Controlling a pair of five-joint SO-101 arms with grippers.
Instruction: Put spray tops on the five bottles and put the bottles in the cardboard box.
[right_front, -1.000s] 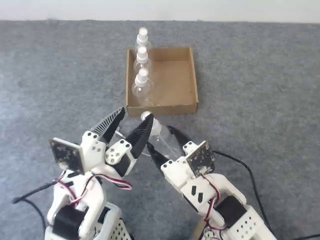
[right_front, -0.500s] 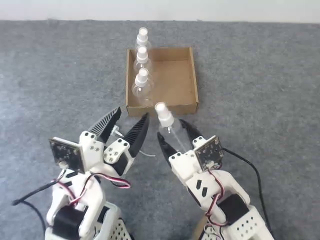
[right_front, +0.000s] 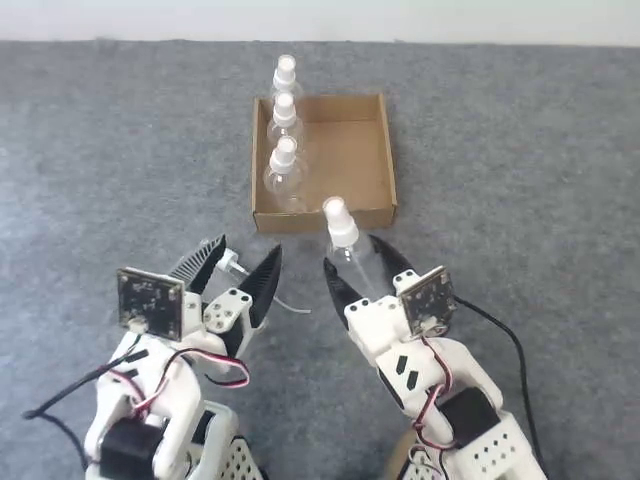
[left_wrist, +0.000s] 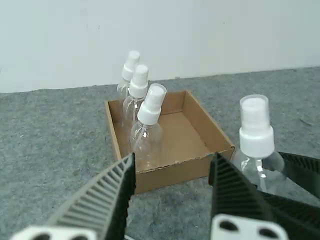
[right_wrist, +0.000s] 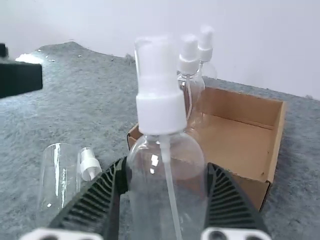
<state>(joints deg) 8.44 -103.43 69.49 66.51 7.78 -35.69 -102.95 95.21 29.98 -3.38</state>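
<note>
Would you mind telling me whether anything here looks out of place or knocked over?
One clear bottle lies on its side on the carpet, with a spray top lying by it, seemingly not fitted. Nothing else stands out.

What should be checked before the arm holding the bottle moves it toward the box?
1. Grip: the right end effector is shut on the bottle around its body: ok.
2. Spray top on that bottle: ok.
3. Spray top fully tightened: cannot tell.
4. Bottle upright: ok.
5. Free room in the cardboard box: three bottles stand along one side and the rest of the floor is bare: ok.
6. Path ahead: the left end effector is open and off to one side of the held bottle, not between it and the box: ok.
</note>
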